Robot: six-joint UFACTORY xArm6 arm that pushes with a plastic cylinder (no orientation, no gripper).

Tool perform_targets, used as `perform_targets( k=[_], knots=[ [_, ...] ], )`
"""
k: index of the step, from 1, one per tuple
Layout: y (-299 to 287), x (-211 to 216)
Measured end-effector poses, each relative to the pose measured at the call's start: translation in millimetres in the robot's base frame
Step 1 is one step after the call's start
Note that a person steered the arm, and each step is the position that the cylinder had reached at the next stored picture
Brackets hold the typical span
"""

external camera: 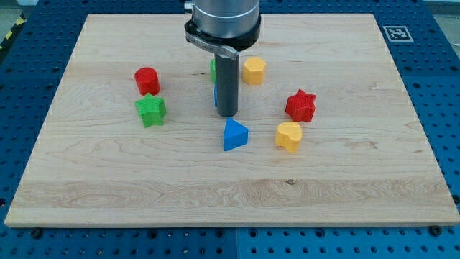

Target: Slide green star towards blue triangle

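Note:
The green star lies on the wooden board at the view's left of centre. The blue triangle lies at the middle of the board, to the view's right of the star and a little lower. My tip is at the end of the dark rod, just above the blue triangle and well to the right of the green star, touching neither.
A red cylinder sits just above the green star. A yellow hexagon, a red star and a yellow block lie to the right. A green block and a blue block are mostly hidden behind the rod.

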State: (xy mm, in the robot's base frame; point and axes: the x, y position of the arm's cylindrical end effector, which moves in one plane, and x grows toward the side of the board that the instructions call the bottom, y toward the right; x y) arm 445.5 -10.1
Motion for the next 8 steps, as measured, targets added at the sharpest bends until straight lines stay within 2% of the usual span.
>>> perform_targets(
  k=[2, 3, 4, 5, 7, 8],
  knots=[
    [-10.9, 3.5],
    [-35.7, 14.4],
    [-48.3, 45.8],
    [-48.3, 98.8],
    [-49.2, 134.1],
    [-49.0, 171.2]
  ],
)
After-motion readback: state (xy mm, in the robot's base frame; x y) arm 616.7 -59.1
